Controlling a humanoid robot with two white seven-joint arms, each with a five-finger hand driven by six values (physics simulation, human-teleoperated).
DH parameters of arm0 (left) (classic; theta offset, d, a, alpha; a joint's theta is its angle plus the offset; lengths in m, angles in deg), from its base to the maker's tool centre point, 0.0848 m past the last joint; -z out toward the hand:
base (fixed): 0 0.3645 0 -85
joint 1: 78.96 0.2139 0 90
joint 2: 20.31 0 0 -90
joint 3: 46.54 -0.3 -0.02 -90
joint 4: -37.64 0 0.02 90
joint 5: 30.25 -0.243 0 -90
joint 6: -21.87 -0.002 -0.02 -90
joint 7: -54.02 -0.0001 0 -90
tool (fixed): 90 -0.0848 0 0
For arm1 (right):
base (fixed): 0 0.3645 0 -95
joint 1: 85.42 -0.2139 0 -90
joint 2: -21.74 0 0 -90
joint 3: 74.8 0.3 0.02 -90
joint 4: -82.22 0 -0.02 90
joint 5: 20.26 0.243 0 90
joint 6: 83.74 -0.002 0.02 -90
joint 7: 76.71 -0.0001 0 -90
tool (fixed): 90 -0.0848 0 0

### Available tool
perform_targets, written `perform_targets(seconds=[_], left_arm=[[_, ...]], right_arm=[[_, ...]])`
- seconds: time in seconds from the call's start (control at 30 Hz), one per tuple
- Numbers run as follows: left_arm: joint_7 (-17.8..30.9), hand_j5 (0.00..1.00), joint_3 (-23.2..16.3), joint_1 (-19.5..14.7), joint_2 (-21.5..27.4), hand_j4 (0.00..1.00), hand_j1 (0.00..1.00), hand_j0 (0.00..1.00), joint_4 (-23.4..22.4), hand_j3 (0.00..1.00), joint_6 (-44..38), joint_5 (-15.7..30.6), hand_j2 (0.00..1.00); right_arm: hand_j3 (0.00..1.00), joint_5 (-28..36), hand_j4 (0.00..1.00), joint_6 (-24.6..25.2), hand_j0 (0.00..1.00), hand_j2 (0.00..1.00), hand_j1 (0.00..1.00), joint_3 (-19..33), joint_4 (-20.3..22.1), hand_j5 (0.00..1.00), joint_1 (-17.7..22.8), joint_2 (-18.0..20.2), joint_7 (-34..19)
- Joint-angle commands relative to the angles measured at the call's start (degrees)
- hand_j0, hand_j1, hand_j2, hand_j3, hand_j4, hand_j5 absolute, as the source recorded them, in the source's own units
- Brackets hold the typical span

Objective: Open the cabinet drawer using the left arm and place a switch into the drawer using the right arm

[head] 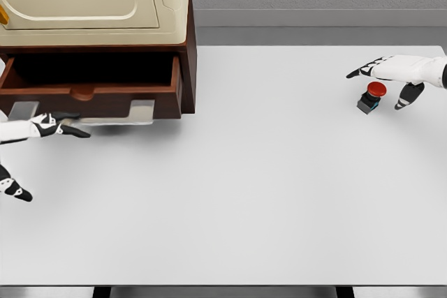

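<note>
light: bright, even; shadows: soft, under cabinet (98,40) on table (279,193); glare: slight; focus: sharp throughout

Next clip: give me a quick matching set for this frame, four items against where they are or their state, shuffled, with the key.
Items:
1. drawer
2. switch
3. left hand
4. right hand

Places or states:
A. over the red-capped button, fingers spread
B. pulled out of the cabinet
C. on the table, far right
D. at the left edge, just below the drawer front

Pairs: 1-B, 2-C, 3-D, 4-A
</note>
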Motion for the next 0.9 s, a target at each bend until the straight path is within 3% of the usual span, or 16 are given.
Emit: perform_targets(seconds=[0.0, 0.37, 0.6, 0.87], left_arm=[[-0.2, 1.00, -1.5, 0.0, 0.6, 1.00, 1.00, 1.00, -0.7, 1.00, 1.7, -6.0, 1.00], [-0.2, 1.00, -0.9, -0.2, 1.5, 1.00, 1.00, 1.00, -0.7, 1.00, 2.8, -3.9, 1.00], [-0.2, 1.00, 0.4, -1.0, 2.7, 1.00, 1.00, 1.00, -0.7, 1.00, 3.4, 1.2, 1.00], [-0.2, 1.00, 0.8, -1.3, 3.1, 1.00, 1.00, 1.00, -0.7, 1.00, 3.4, 2.6, 1.00]], right_arm=[[1.00, 0.3, 1.00, 0.1, 1.00, 1.00, 1.00, -0.2, 0.0, 1.00, 0.0, 0.0, 0.0], [1.00, 0.3, 1.00, 0.1, 1.00, 1.00, 1.00, -0.3, 0.0, 1.00, 0.0, 0.0, 0.0], [0.99, 0.3, 0.99, 0.1, 0.99, 0.99, 0.99, -0.4, -0.2, 0.99, 0.1, 0.0, 0.0], [0.99, 0.3, 0.99, 0.1, 0.99, 0.99, 0.99, -1.3, -0.3, 0.99, 0.0, -0.1, 0.0]])
